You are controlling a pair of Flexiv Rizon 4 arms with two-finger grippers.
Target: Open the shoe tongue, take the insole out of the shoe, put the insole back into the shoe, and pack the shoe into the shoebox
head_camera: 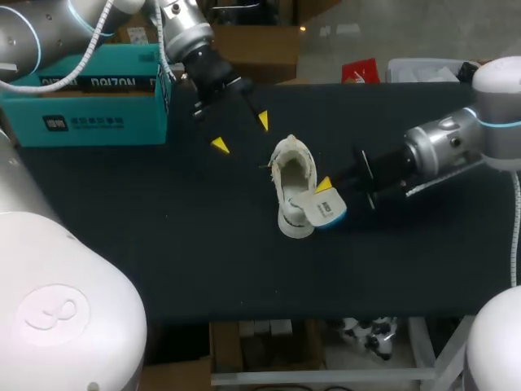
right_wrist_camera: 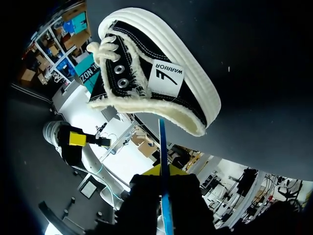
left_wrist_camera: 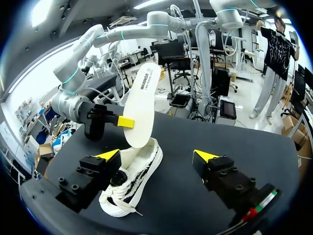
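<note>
The big dark counter [head_camera: 163,244] holds everything. A blue-green shoebox [head_camera: 81,106] sits at its far left corner. My left arm [head_camera: 191,41] comes in over the box, and my right arm [head_camera: 440,151] comes in from the other side.

The shoe [head_camera: 291,175] is white and black with a thick white sole. It sits near the middle of the counter, well apart from the shoebox, and its top is open.

The insole [left_wrist_camera: 139,110] is white on one face and blue on the other. It stands up tall, with its low end at the shoe's opening. I cannot tell if that end is inside.

The right end effector [head_camera: 326,195] is clenched on the insole, pinching it from both sides. The left end effector [head_camera: 241,133] is released, its yellow tips spread wide and holding nothing, near the shoe.
</note>
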